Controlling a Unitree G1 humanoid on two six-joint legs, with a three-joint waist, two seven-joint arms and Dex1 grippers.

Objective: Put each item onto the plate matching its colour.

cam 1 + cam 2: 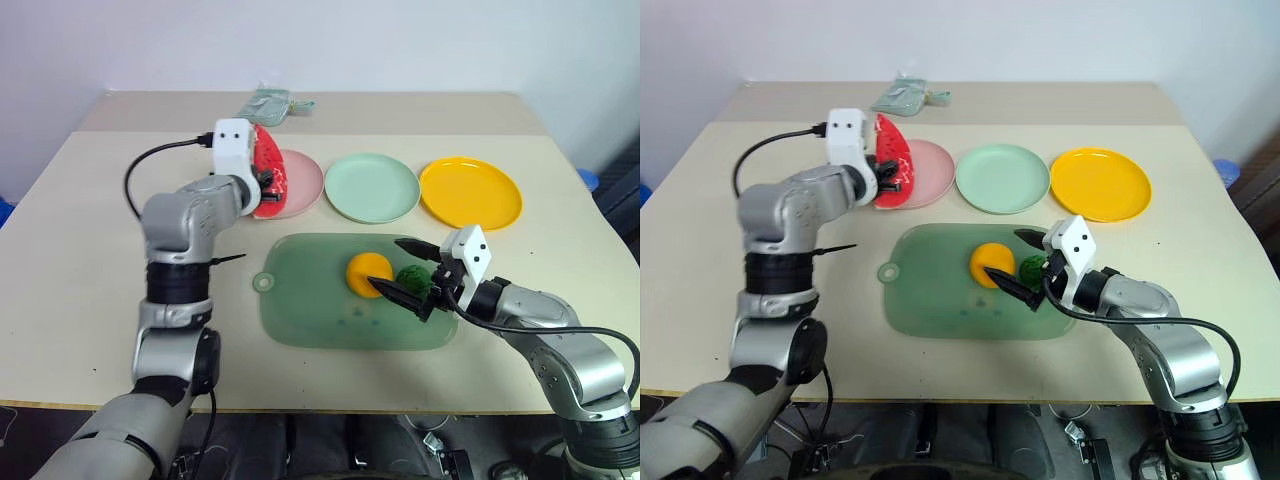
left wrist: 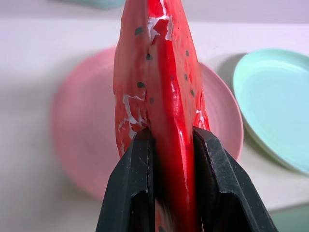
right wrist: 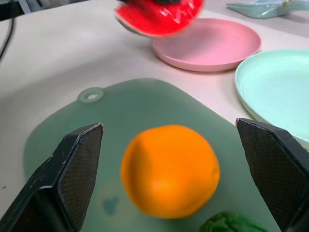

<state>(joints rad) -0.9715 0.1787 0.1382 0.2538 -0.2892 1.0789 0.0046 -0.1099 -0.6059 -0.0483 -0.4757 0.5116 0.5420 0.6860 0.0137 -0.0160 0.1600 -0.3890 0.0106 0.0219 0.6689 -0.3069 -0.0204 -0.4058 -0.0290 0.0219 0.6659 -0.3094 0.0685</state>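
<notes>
My left gripper (image 1: 268, 178) is shut on the red watermelon wedge (image 1: 268, 166) and holds it in the air over the near-left rim of the pink plate (image 1: 302, 180). In the left wrist view the wedge (image 2: 159, 92) stands upright between the two black fingers (image 2: 137, 179), with the pink plate (image 2: 82, 125) behind it. The orange (image 1: 369, 272) and the dark-green ball (image 1: 412, 280) lie on the translucent green tray (image 1: 320, 310). My right gripper (image 1: 405, 270) is open, its fingers either side of the orange and ball. The mint plate (image 1: 372, 187) and yellow plate (image 1: 470, 192) hold nothing.
A pale green packet (image 1: 270, 102) lies at the table's far edge, behind the pink plate. The tray's hanging tab (image 1: 263, 282) points toward my left arm. Bare tabletop lies left of the tray and along the right side by the yellow plate.
</notes>
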